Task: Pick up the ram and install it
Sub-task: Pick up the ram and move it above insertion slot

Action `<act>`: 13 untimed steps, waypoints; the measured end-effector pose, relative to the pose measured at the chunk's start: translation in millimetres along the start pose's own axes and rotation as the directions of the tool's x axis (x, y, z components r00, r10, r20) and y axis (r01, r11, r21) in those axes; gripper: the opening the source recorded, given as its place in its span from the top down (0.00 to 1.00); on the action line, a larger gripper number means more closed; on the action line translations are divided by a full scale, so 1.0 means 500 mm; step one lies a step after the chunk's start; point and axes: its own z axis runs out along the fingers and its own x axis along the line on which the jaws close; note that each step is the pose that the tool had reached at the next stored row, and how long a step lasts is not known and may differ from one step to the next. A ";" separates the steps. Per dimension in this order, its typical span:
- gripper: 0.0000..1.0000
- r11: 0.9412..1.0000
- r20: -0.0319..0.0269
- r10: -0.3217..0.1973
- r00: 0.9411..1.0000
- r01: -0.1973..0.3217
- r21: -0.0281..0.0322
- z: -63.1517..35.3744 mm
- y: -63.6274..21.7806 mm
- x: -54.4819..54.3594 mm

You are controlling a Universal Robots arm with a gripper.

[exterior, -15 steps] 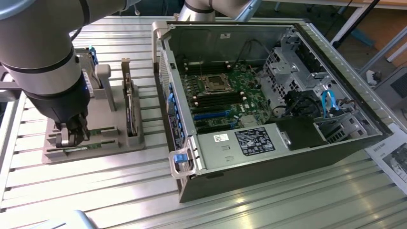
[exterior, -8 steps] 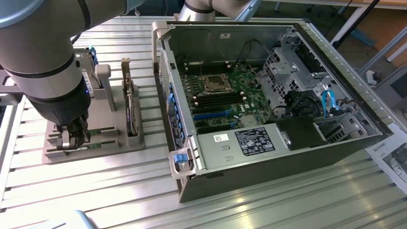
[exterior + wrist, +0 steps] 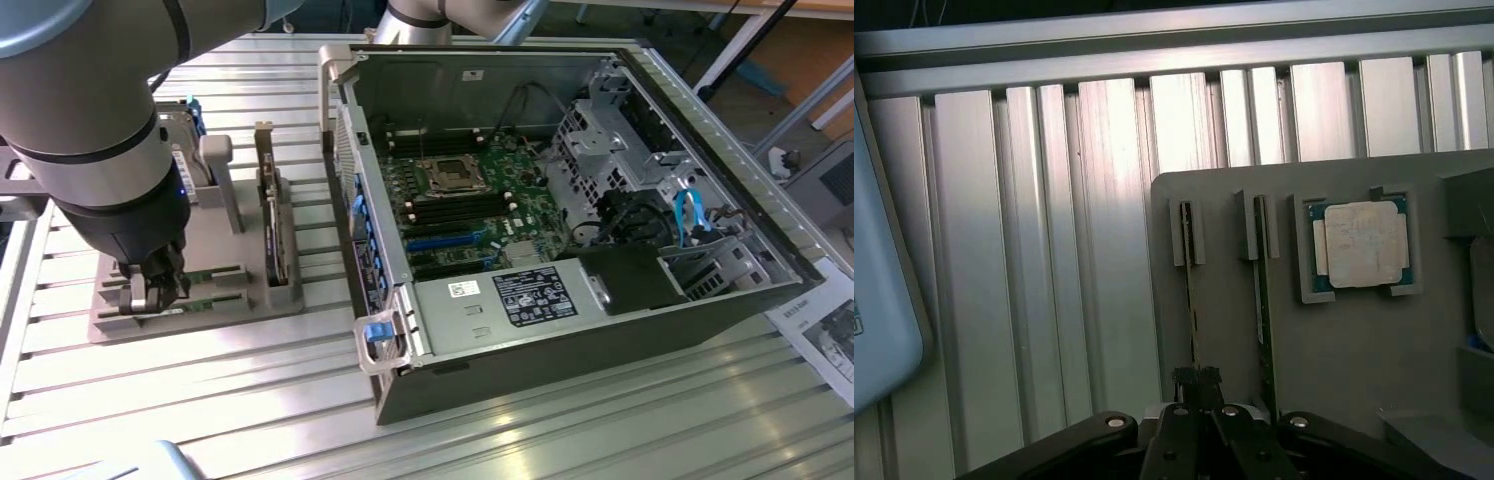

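One pincer [image 3: 1198, 378], pressed together on top edge of ram [image 3: 1191, 300]. Ram stood edge-on in slot of grey holder [image 3: 1354, 370].

Wrist view: two sticks counted, ram plus second stick [image 3: 1262, 300] in neighbouring slot, just beside. One square processor chip [image 3: 1359, 243] seated in holder pocket, near second stick, not touching.

Exterior view: pincer lowered onto holder, holder laid on slatted tabletop [image 3: 561, 440]. One upright card [image 3: 274, 225] held in holder. One open computer case [image 3: 534, 370] placed at exterior view's right. One motherboard [image 3: 467, 195] exposed inside.

Bright glare streaks the slatted metal table [image 3: 200, 400] — inside the computer case [image 3: 441, 80] shadows gather.
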 end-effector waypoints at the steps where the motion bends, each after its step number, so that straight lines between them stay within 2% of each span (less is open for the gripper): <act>1: 0.90 1.000 0.000 0.000 1.000 0.000 0.000 0.000 0.000 0.000; 4: 0.89 1.000 0.000 0.000 1.000 0.000 0.000 0.000 0.000 0.000; 5: 0.83 1.000 0.000 0.000 1.000 0.000 0.000 0.000 0.000 0.000; 13: 0.83 1.000 0.000 0.000 1.000 0.000 0.000 0.000 0.000 0.000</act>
